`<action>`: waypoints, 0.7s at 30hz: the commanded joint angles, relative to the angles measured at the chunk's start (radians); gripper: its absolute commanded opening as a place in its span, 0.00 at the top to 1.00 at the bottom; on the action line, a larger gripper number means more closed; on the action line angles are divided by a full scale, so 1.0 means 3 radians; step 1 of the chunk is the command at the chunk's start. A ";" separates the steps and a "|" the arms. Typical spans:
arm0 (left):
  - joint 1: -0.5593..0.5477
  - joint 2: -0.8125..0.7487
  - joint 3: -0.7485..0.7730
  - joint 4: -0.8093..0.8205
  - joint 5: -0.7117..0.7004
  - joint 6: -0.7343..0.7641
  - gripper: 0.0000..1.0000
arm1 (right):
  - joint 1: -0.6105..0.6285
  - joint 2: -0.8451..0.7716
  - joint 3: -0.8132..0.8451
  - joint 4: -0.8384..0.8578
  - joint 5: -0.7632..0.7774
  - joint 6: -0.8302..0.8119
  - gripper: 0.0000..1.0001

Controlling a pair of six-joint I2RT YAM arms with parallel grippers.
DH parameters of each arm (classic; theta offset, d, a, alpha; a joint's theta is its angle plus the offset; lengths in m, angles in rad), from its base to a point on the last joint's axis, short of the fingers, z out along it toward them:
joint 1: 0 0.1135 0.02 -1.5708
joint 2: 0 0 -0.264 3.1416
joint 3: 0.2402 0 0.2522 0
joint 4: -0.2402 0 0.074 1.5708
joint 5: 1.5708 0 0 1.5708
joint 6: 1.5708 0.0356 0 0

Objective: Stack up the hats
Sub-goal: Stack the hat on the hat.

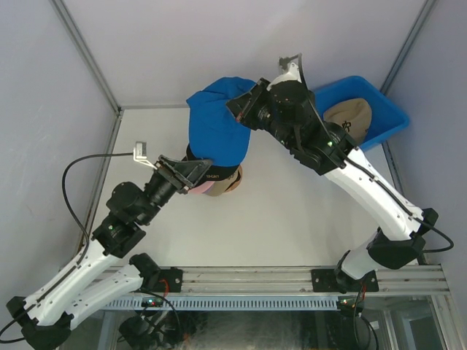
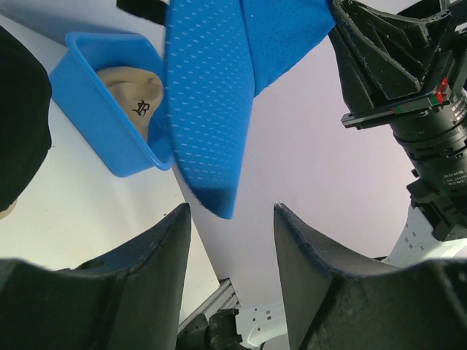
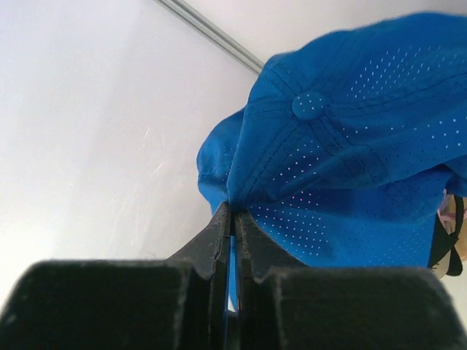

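My right gripper (image 1: 244,109) is shut on the fabric edge of a blue perforated hat (image 1: 217,120), which hangs in the air over the table's middle. In the right wrist view the jaws (image 3: 234,209) pinch the blue hat (image 3: 350,146) just below its crown. Under it sits a pile topped by a black hat (image 1: 213,175), with pink (image 1: 195,188) and tan edges showing beneath. My left gripper (image 1: 191,173) is held high above the table, open, with nothing between its fingers (image 2: 233,211). The blue hat (image 2: 211,109) hangs above them. A tan hat (image 1: 349,117) lies in the bin.
A blue plastic bin (image 1: 387,120) stands at the back right, also seen in the left wrist view (image 2: 95,124). The right arm (image 2: 408,95) reaches across above the table. Grey walls close in the back and sides, and a metal rail (image 1: 241,277) runs along the near edge.
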 commanded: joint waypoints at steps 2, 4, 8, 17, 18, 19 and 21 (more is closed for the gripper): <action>-0.0021 0.0057 0.0130 0.0095 -0.0070 0.0221 0.47 | 0.0143 -0.0012 0.0140 0.0027 -0.0064 0.0049 1.00; -0.0021 0.0065 0.0165 0.0095 -0.0094 0.0253 0.47 | 0.0205 -0.0011 0.0140 0.0009 -0.0086 0.0041 1.00; -0.0021 0.0066 0.0186 0.0172 -0.0098 0.0278 0.55 | 0.0289 -0.0029 0.0097 -0.0021 -0.0088 0.0000 1.00; -0.0021 -0.0181 0.0139 0.0143 -0.0286 0.0428 0.89 | 0.0186 -0.0292 -0.0233 0.0050 -0.0277 -0.0041 1.00; -0.0021 -0.0244 0.0145 0.0095 -0.0337 0.0465 0.91 | 0.0154 -0.0329 -0.0281 0.0067 -0.0316 -0.0040 1.00; -0.0021 -0.0302 0.0153 0.0044 -0.0392 0.0508 0.93 | 0.0127 -0.0356 -0.0323 0.0079 -0.0359 -0.0039 1.00; -0.0021 -0.0415 0.0169 -0.0078 -0.0539 0.0575 0.98 | 0.0069 -0.0396 -0.0387 0.0100 -0.0456 -0.0039 1.00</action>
